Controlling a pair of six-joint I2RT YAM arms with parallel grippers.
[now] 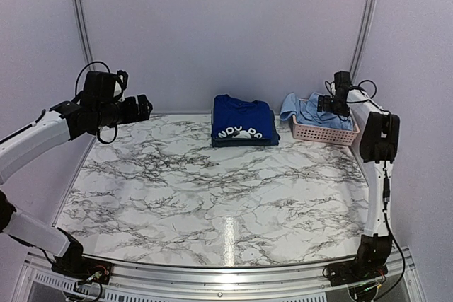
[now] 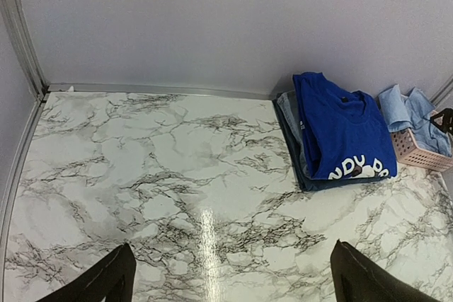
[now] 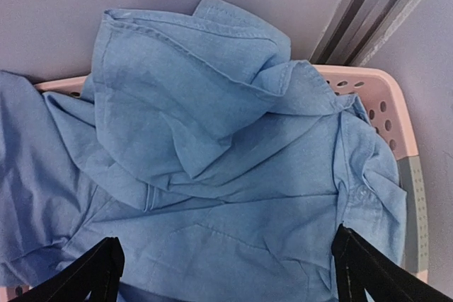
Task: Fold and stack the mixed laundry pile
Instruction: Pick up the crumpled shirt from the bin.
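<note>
While wide apart and empty, left jaws aloft, right jaws over light-blue shirt (image 3: 233,175) in basket (image 3: 393,114)

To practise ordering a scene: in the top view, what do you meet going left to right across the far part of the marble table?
Left arm's black hand → folded royal-blue T-shirt with white lettering → pink plastic lattice basket holding a crumpled light-blue shirt.

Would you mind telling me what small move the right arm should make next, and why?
Probably lower the open right gripper onto the light-blue shirt and close: it hovers directly above that crumpled shirt in the pink basket.
</note>
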